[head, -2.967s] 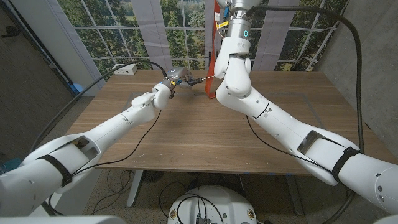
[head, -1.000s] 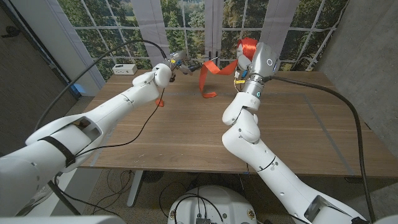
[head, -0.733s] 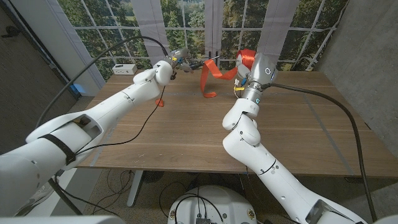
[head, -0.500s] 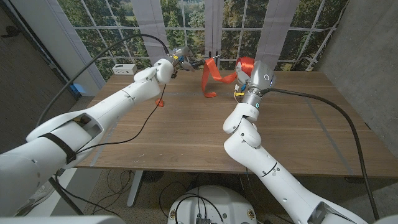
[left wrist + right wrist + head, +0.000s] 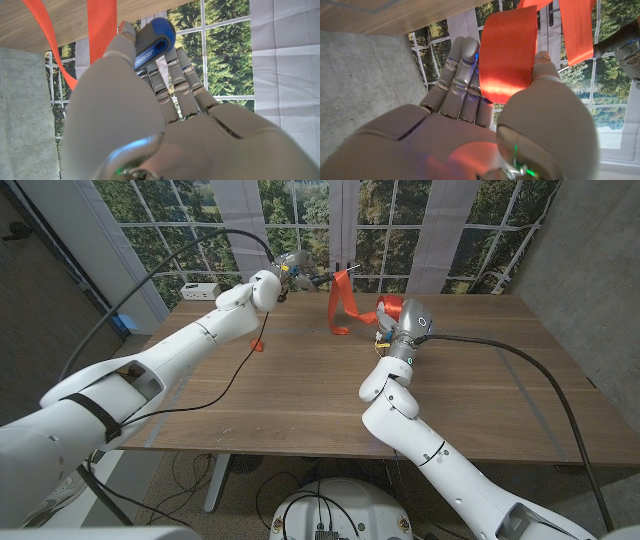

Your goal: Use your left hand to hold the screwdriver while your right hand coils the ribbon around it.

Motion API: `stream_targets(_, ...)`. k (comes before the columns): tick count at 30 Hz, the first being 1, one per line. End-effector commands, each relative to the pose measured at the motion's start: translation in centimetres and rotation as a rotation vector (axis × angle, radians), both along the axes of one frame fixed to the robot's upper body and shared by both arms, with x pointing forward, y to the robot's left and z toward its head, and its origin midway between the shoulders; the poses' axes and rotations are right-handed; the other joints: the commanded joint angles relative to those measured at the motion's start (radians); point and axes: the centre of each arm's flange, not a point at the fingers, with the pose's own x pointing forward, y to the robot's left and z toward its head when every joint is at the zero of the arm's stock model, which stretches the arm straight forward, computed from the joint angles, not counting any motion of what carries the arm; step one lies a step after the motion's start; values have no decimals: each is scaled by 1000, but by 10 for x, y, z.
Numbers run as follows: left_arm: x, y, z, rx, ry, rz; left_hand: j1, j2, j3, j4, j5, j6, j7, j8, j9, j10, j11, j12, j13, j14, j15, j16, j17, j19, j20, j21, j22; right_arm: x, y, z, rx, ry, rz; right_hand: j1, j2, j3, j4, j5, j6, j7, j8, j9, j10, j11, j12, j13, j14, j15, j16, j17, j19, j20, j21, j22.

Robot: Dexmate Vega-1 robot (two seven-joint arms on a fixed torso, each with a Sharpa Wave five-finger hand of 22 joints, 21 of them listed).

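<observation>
My left hand (image 5: pixel 283 276) is raised over the table's far edge and grips the screwdriver (image 5: pixel 152 40) by its blue and grey handle. The thin shaft (image 5: pixel 326 277) points toward my right side. An orange ribbon (image 5: pixel 339 302) hangs from the shaft's base down to the table and loops across to my right hand (image 5: pixel 396 320). That hand holds the ribbon (image 5: pixel 507 54) between thumb and fingers, low and right of the screwdriver. In the left wrist view the ribbon (image 5: pixel 102 24) runs just beside my fingers.
A white power strip (image 5: pixel 202 290) lies at the far left of the wooden table (image 5: pixel 300 395). A small orange piece (image 5: pixel 258 346) sits under my left forearm, with a black cable (image 5: pixel 228 380) trailing across the table. A window backdrop stands behind.
My right hand has come down from head height toward the table, drawing the ribbon lower and nearer the shaft. My left hand has lifted the screwdriver slightly up and to the right.
</observation>
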Motion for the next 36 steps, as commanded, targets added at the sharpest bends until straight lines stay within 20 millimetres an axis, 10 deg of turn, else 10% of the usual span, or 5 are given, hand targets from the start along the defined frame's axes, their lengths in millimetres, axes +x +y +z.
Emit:
stream_targets(1,-8,-1,0,3,3,-26,132,144,4,2,9,90,-5,3,4,37,-27,-2,10,172,-264,4,251,-3,-6,14,1,29,3,-17,-8,79,1,225,209,-9,-1,-4,25,-19,1,40,50,-53,-4,288,72,-111,3,-5,-4,-8,11,-1)
stream_targets(36,-37,-5,-15,52,88,-136,136,144,8,1,10,100,-4,-9,6,44,-34,-12,27,181,-264,-7,264,-17,-5,40,-4,96,2,36,-84,50,-27,236,212,-14,2,-6,25,-20,-17,50,47,-58,-12,295,69,-111,12,-6,-22,-13,36,-3)
